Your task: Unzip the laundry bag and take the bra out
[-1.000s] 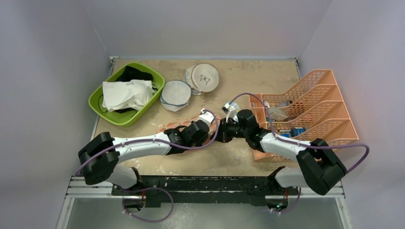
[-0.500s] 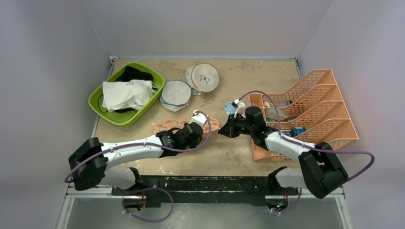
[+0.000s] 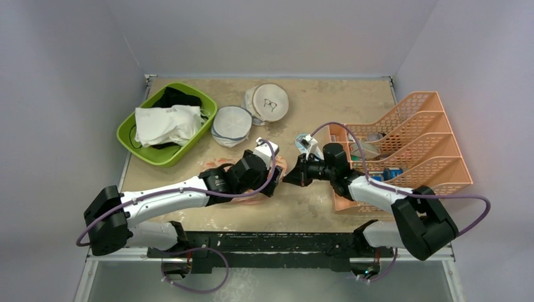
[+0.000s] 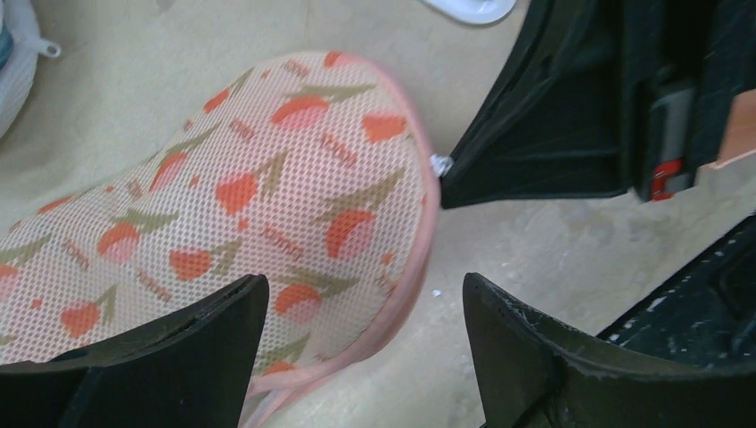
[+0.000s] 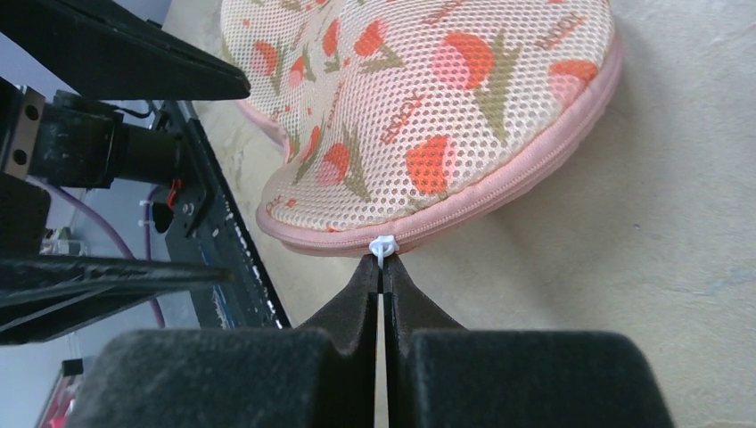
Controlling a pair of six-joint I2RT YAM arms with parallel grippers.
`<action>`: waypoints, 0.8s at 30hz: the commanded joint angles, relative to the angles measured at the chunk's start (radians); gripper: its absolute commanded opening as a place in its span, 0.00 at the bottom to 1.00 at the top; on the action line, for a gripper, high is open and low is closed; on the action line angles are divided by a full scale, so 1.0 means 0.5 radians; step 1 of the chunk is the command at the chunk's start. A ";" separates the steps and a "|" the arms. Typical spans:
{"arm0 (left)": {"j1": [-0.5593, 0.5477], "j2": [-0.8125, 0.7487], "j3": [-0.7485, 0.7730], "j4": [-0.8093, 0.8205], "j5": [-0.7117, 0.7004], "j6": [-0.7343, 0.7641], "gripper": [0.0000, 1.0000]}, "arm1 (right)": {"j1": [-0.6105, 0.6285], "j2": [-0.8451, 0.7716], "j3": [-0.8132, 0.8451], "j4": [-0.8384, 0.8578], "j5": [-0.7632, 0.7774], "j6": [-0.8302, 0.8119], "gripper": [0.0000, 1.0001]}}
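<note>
Sandy table (image 3: 327, 104) carries the flowered bag (image 4: 267, 196), zipped shut. The left fingers (image 4: 205, 348) have just sprung apart around its end; the right fingers (image 5: 352, 299) pinch the white zip pull (image 5: 382, 242), so unzipping looks ready to start.

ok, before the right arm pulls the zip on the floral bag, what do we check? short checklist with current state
1. Right gripper shut on the small white zipper pull: ok.
2. Left gripper bracing the peanut-shaped pinkish mesh laundry bag with orange-red flowers: not ok, its jaws stand open over the bag with nothing gripped.
3. Pink zip seam closed along the stretch in view: ok.
4. Bare table beside the seam for the pull path: ok.
5. Red bra inside the bag: cannot tell, nothing of it shows through the mesh.
</note>
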 commanded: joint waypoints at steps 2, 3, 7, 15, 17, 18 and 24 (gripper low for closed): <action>0.001 0.062 0.173 0.187 0.106 0.052 0.80 | 0.050 -0.037 0.009 0.109 -0.082 -0.009 0.00; 0.001 0.096 0.202 0.181 0.105 0.062 0.79 | 0.051 -0.041 0.010 0.103 -0.079 -0.009 0.00; 0.002 0.221 0.264 0.206 0.116 0.085 0.69 | 0.055 -0.047 0.020 0.092 -0.080 -0.003 0.00; -0.002 0.286 0.188 0.222 0.179 0.041 0.57 | 0.060 -0.079 0.024 0.072 -0.045 -0.003 0.00; 0.000 0.287 0.143 0.246 0.176 0.027 0.56 | 0.064 -0.074 0.030 0.073 -0.051 -0.006 0.00; -0.001 0.295 0.125 0.259 0.174 0.021 0.55 | 0.063 -0.071 0.033 0.074 -0.051 -0.006 0.00; -0.004 0.380 0.108 0.241 0.105 0.020 0.46 | 0.064 -0.045 0.048 0.072 -0.070 -0.008 0.00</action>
